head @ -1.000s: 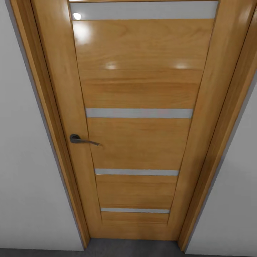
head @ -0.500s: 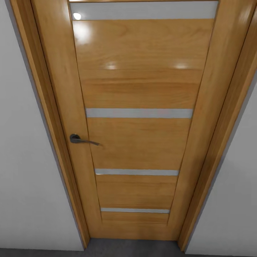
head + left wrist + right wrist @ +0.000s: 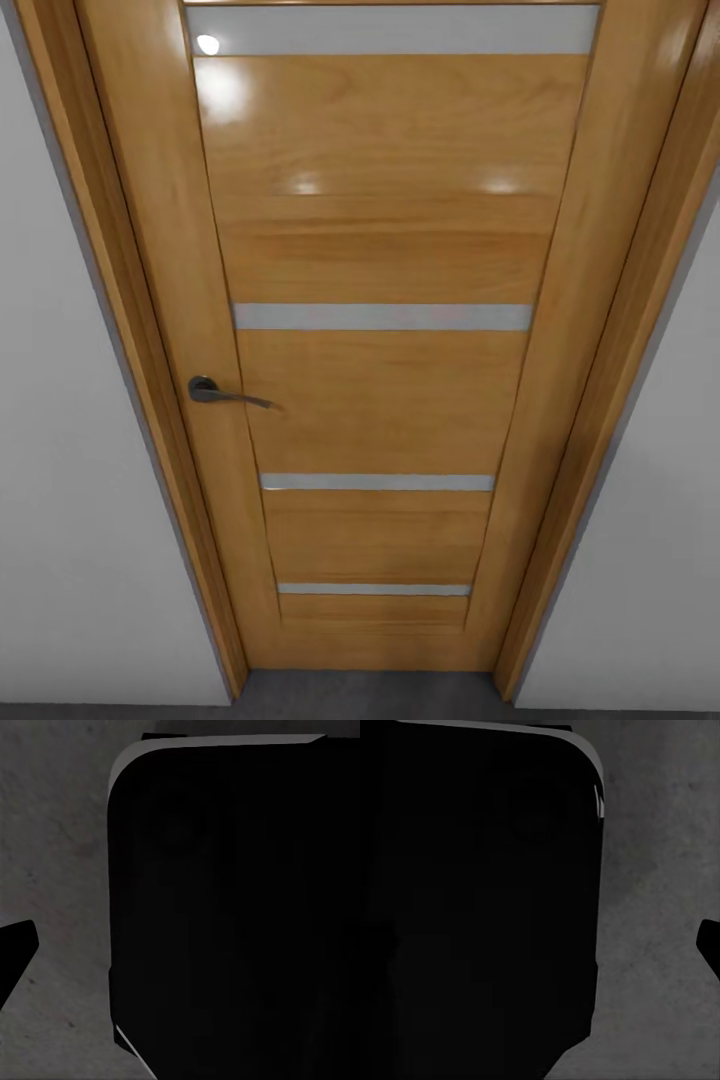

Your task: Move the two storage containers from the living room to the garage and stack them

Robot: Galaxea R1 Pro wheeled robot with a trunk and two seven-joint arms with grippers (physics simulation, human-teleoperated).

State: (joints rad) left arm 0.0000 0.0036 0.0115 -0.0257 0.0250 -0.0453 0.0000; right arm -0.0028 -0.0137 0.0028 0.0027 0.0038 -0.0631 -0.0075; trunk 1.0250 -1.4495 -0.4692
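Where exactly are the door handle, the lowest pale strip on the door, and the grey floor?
Door handle [image 3: 228, 395]: head view, on the lever's middle.
Lowest pale strip [image 3: 373, 589]: head view, on the strip's middle.
Grey floor [image 3: 360, 695]: head view, on the bare patch below the door.

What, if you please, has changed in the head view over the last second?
The whole picture has shifted slightly, so the camera moved, not the things: the door and its handle sit a little further left in the picture. The door is shut as before, with the grey floor at its foot.
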